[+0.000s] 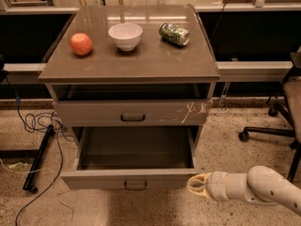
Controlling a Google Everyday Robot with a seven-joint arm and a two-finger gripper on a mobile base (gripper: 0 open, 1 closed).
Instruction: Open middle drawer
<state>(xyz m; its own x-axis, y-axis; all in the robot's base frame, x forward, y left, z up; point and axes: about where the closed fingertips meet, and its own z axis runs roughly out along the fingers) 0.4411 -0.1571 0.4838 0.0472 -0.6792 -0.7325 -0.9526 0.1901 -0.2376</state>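
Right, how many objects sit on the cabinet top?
3: apple left, bowl middle, can right; none look hidden. The gripper is at the open middle drawer's right front corner.

The counter [188, 65] carries an apple [81, 44], a white bowl [125, 36] and a can [174, 34] on its side. Cables [40, 121] lie left; a chair [268, 132] stands right, above the claw [195, 185].

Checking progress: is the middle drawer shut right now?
No, the middle drawer stands pulled out, its box showing, the hand at its front right corner.

I saw my gripper [196, 185], cream-yellow, low on the right, on a smooth, rounded white arm [256, 188].
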